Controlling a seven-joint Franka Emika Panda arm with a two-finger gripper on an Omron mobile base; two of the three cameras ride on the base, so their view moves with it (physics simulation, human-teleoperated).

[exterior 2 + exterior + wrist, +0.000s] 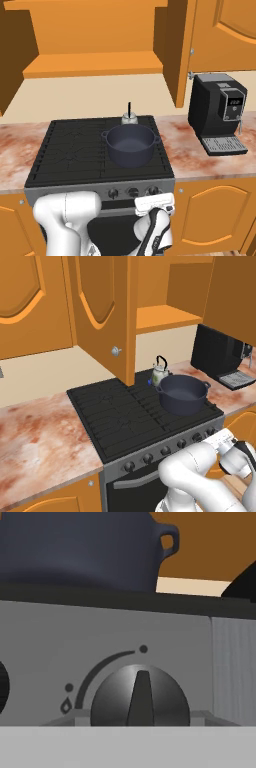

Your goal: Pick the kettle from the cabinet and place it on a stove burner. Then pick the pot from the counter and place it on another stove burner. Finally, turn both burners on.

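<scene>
In the left base view, the pot (183, 394) is seen standing on the right front part of the burners (120, 413), and the kettle (160, 372) stands just behind it on the rear right of the cooktop, its black handle arched upward. The cabinet (165, 316) above is open, its door (102, 311) swung out toward the camera, and its shelf is bare. The marbled counter (40, 441) is laid out on both sides of the range, with a black coffee machine (220, 356) set on its right part. The arm is bent low at the lower right, and the gripper (239, 455) is held in front of the row of knobs (165, 451) at the range's right end; how far its jaws stand apart cannot be told here.

In the right base view, the pot (130, 144) is shown on the right front burner with the kettle (129, 118) partly hidden right behind it. The gripper (156, 206) is pointed at the rightmost knob.

In the hand view, one round dark knob (140, 698) is seen close and centred, its pointer ridge upright, with a flame mark and an arc printed on the grey panel (60, 642) around it. The pot (85, 547) looms above the panel's edge. The fingertips are not made out, so the opening of the hand cannot be told.
</scene>
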